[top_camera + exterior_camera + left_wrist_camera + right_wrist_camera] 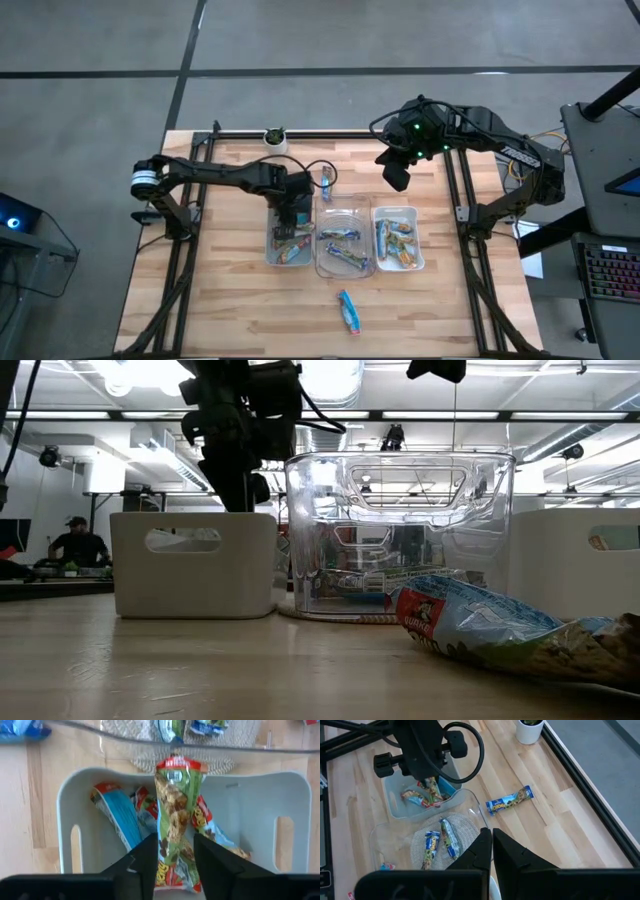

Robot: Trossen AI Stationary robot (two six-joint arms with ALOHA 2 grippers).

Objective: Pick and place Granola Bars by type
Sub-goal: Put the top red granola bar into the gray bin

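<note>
Bright overhead ceiling lights (140, 372) glare; the nearest wrapper (500, 628) is blurred.

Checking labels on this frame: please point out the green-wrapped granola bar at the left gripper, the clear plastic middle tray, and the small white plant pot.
Green-wrapped granola bar (174, 815): left wrist view, mid-wrapper.
Clear plastic middle tray (362, 216): high view, bare floor near its right wall.
Small white plant pot (529, 731): right wrist view, side wall.

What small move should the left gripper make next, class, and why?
Probably open wider and lift away: the left gripper hangs over the left tray with the green bar between its fingers, end-down among other bars already lying inside.
</note>
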